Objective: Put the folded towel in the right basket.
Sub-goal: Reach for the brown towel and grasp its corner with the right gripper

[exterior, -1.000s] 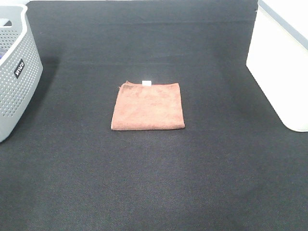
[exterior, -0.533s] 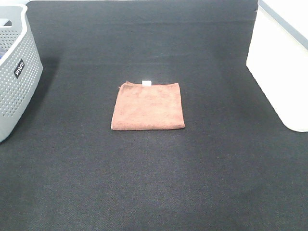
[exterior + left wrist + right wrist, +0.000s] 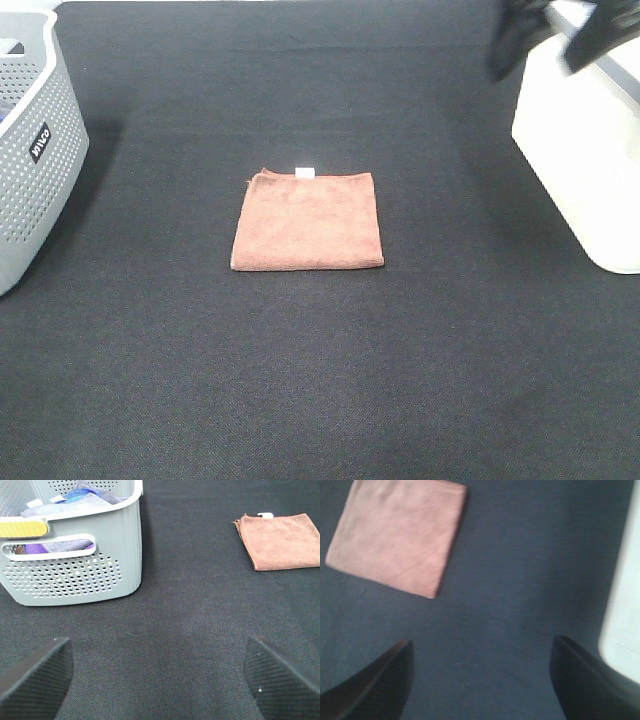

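The towel (image 3: 307,221) lies on the table (image 3: 300,380) between the left basket (image 3: 32,180) and right basket (image 3: 585,160).

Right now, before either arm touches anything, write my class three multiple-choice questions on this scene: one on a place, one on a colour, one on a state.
1. Where is the folded towel, given the grey basket and the white basket?
A) in the grey one
B) on the table between them
C) in the white one

2. What colour is the towel?
A) blue
B) white
C) brown

3. How is the right gripper?
A) open, holding nothing
B) shut on the towel
C) shut on a basket rim

Answers:
1 B: it lies flat on the dark table, apart from both baskets.
2 C: the high view shows it brown.
3 A: its wrist view shows the fingers apart with only table between.
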`<control>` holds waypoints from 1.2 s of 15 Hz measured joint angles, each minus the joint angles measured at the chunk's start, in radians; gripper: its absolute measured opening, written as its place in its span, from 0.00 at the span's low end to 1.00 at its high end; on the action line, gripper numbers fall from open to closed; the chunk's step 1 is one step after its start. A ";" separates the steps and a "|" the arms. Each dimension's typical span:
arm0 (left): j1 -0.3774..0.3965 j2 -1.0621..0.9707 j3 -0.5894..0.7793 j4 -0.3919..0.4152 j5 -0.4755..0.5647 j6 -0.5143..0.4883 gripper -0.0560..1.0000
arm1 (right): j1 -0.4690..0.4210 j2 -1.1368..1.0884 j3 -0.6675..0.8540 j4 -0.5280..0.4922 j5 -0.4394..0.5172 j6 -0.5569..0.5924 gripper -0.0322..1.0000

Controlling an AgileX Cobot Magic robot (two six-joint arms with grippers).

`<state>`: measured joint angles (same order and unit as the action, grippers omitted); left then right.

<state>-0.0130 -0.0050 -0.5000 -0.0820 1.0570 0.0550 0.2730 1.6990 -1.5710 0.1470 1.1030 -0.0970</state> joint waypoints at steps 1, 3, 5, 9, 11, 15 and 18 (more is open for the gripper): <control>0.000 0.000 0.000 0.000 0.000 0.000 0.88 | 0.021 0.030 0.000 0.020 -0.009 0.000 0.72; 0.000 0.000 0.000 0.000 0.000 0.000 0.88 | 0.031 0.104 0.000 0.099 -0.041 0.000 0.72; 0.000 0.000 0.000 0.000 0.000 0.000 0.88 | 0.031 0.196 0.000 0.185 -0.083 -0.031 0.72; 0.000 0.000 0.000 0.000 0.000 0.000 0.88 | 0.021 0.338 -0.044 0.327 -0.102 -0.079 0.72; 0.000 0.000 0.000 0.000 0.000 0.000 0.88 | -0.002 0.430 -0.117 0.405 -0.081 -0.121 0.72; 0.000 0.000 0.000 0.000 0.000 0.000 0.88 | -0.042 0.635 -0.283 0.469 -0.008 -0.157 0.71; 0.000 0.000 0.000 0.000 0.000 0.000 0.88 | -0.047 0.721 -0.336 0.502 -0.002 -0.181 0.71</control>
<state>-0.0130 -0.0050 -0.5000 -0.0820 1.0570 0.0550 0.2260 2.4200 -1.9070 0.6490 1.1010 -0.2780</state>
